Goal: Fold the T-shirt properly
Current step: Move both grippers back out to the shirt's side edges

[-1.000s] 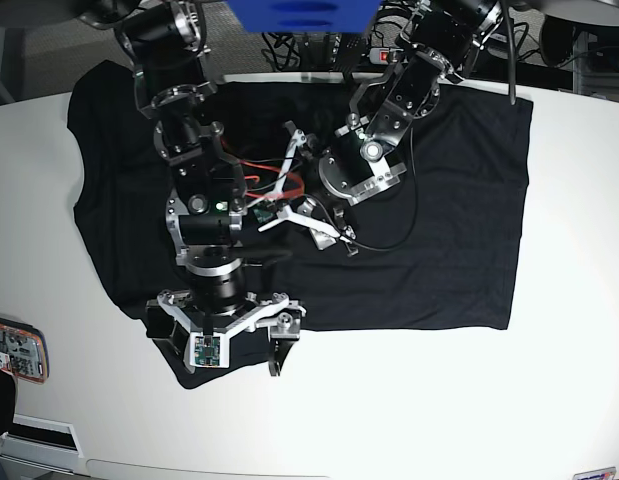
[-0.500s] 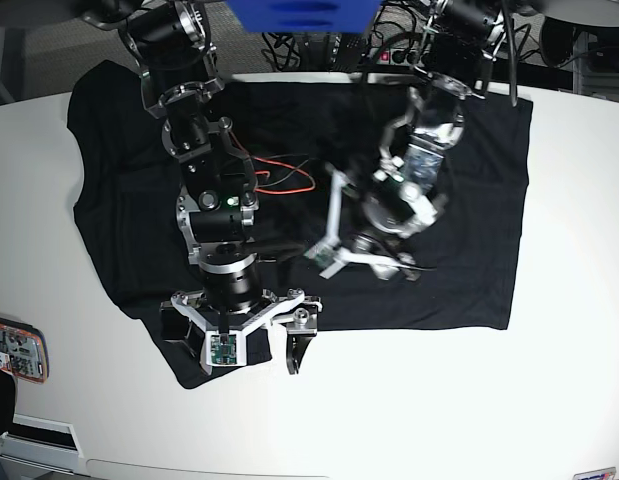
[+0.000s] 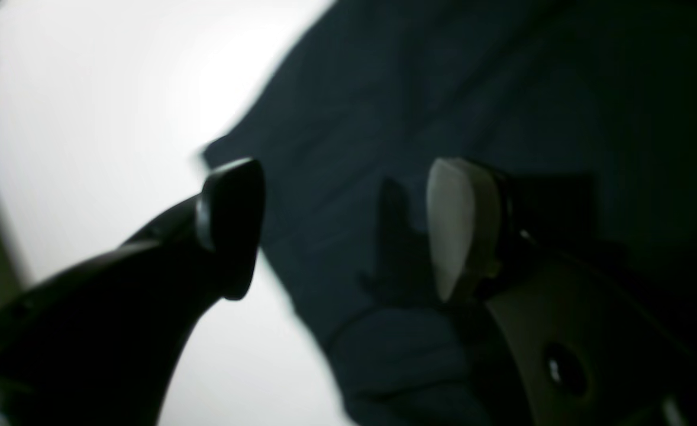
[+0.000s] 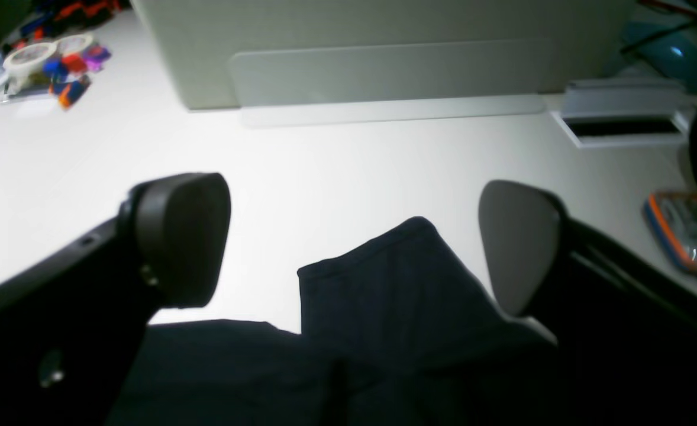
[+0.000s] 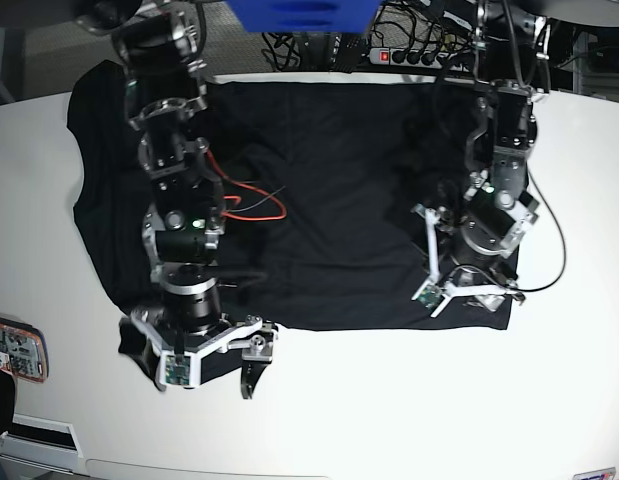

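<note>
The black T-shirt (image 5: 339, 170) lies spread flat on the white table (image 5: 409, 400). My right gripper (image 5: 194, 365) is open over the shirt's near-left sleeve. In the right wrist view the sleeve corner (image 4: 396, 284) lies between the open gripper's (image 4: 354, 242) fingers, untouched. My left gripper (image 5: 469, 300) is open over the shirt's near-right hem. In the blurred left wrist view the open gripper (image 3: 348, 231) hangs over the shirt's edge (image 3: 443, 89), with bare table to the left. Neither gripper holds cloth.
An orange-rimmed flat object (image 5: 14, 350) lies at the table's left edge and shows in the right wrist view (image 4: 686, 236). A tape roll and small coloured items (image 4: 47, 59) lie farther off. A pale panel (image 4: 384, 47) stands beyond. A red cable (image 5: 254, 205) loops off the right arm.
My left arm has swung from the shirt's middle to its near-right hem. My right gripper has shifted a little left and nearer, over the sleeve. The shirt has not moved.
</note>
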Controlling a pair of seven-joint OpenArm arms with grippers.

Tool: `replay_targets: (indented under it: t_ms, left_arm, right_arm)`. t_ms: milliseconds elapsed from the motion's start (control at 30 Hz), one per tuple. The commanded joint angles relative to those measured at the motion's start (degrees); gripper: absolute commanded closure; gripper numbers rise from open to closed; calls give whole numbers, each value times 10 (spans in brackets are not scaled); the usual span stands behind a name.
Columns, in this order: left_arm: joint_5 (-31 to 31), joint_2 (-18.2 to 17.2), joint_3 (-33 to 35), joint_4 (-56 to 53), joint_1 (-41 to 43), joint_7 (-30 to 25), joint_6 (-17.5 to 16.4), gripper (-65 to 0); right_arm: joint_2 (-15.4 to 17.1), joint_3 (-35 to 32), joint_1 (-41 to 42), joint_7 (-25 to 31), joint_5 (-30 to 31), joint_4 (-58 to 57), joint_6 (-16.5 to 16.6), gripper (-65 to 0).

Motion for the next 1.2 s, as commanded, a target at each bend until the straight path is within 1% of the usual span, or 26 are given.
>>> replay_targets:
  t_ms: [0, 33, 133, 233, 300, 367, 500, 533, 600, 633, 700, 800, 900, 967, 1067, 1167]
  left_arm:
    - [-4, -10, -8, 17, -8, -8, 2, -394]
    - [-4, -15, -15, 23, -8, -8, 2, -394]
    - [-5, -19, -37, 29, -8, -8, 2, -394]
    - [-5, -19, -51, 31, -9, -8, 2, -393]
    - [-4, -29, -59, 31, -7, -8, 2, -393]
    - [-6, -37, -70, 31, -5, -8, 2, -393]
    - [-6, -38, -101, 31, -7, -8, 1, -393]
    - [-6, -39, -108, 31, -8, -8, 1, -393]
    - [-6, -39, -122, 31, -8, -8, 0, -393]
    - [-6, -42, -127, 31, -8, -8, -1, -393]
    - [-6, -61, -129, 29, -8, -8, -1, -393]
    - [-6, -88, -131, -4, -11, -13, -1, -393]
    - [-5, -117, -132, -56, -20, -58, 0, -393]
    - [-5, -131, -145, -90, -20, -89, 0, -393]
    - [-5, -137, -152, -129, -26, -132, 0, -395]
    - [-6, -136, -149, -159, -54, -147, 0, -395]
  right_arm:
    - [20, 4, 10, 16, -6, 9, 9, -650]
    - [31, 7, 7, 16, -5, 9, 20, -650]
    - [33, 33, 6, 16, -5, 8, 33, -650]
    - [33, 61, 4, 16, -5, 8, 55, -649]
    - [33, 77, 4, 16, -5, 8, 60, -553]
    - [33, 89, 5, 16, -5, 8, 61, -425]
    - [33, 108, 4, 17, -5, 8, 61, -176]
    - [33, 113, 4, 19, -5, 8, 61, -126]
    - [33, 124, 6, 20, -5, 8, 61, -51]
    - [33, 126, 6, 17, -5, 8, 62, -40]
    - [35, 126, 4, 16, -5, 8, 64, -54]
    - [39, 134, 5, 16, -5, 6, 94, -135]
    - [39, 153, 6, 16, -5, -1, 125, -188]
    - [39, 168, 6, 16, -6, -8, 136, -192]
    - [39, 175, 5, 16, -6, -9, 138, -192]
    - [39, 174, 1, 16, -6, -1, 138, -192]
